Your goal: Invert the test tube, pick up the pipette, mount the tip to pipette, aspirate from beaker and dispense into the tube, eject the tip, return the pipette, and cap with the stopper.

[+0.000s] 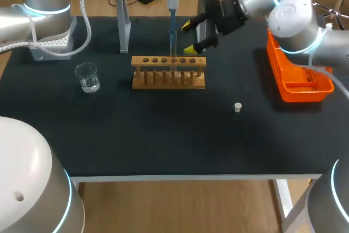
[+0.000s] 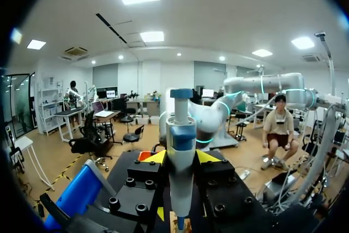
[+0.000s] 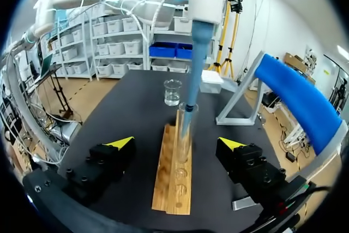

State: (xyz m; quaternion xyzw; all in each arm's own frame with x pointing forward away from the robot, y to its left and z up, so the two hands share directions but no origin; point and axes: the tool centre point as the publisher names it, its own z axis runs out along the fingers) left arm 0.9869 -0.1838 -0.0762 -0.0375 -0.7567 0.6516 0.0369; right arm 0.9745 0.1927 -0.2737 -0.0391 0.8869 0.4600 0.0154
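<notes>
Gripping the pipette (image 2: 181, 151), left gripper (image 2: 181, 157) holds its tip (image 3: 186, 114) in the tube (image 3: 182, 135); right gripper (image 1: 189, 37) gapes just far of the rack (image 1: 169, 73).

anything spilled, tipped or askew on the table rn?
Nothing stands out. The rack sits square, the test tube stands upright in it with the pipette tip inside the tube, the beaker is upright with no puddle around it, and the stopper sits alone on the table.

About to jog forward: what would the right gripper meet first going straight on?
Probably the test tube in the wooden rack, with the pipette dipped in it, lined up between the right gripper's open fingers; depth unclear.
</notes>
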